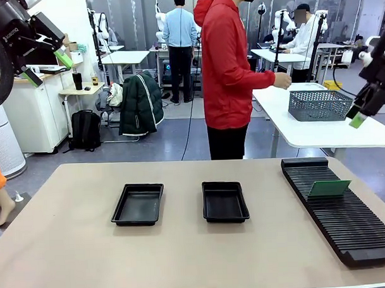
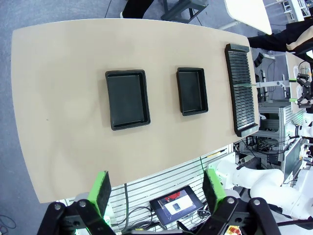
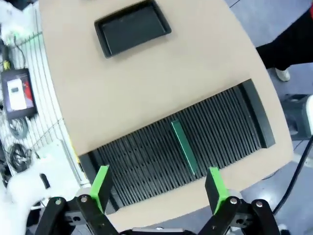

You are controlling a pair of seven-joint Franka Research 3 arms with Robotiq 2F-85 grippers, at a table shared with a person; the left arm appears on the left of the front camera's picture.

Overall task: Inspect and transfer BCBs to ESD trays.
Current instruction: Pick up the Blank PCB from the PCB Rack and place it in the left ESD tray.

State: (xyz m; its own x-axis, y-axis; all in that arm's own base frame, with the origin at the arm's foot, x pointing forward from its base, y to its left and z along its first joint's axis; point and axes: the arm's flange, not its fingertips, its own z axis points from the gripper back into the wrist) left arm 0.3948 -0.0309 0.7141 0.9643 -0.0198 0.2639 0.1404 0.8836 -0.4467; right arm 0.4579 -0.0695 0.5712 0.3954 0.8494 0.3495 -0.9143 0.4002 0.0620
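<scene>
We see the left end effector (image 1: 47,67) raised high at the robot's left side, jaws wide apart, nothing between the green pads (image 2: 101,193); its wrist view looks down on the whole table (image 2: 63,122) from well above; the right end effector (image 1: 359,116) hangs high at the robot's right side, over the rack (image 1: 347,221), jaws also fully spread and holding nothing; in the right wrist view its pads (image 3: 100,186) frame the near edge of the rack (image 3: 146,156); one green circuit board (image 1: 329,188) stands on its edge in a slot about midway along the rack, apart from both end effectors; the same board shows as a thin green strip across the ribs (image 3: 184,147); we spot no other board; the left tray (image 1: 137,204) and the right tray (image 1: 225,201) lie flat on the tan table, side by side with a gap between them, both with bare black floors; the right tray sits between the left tray and the rack, touching neither; a person in a red top (image 1: 228,73) stands at the far side, turned toward a white table behind, one hand (image 1: 282,81) held out near a grey mesh basket (image 1: 319,105).
</scene>
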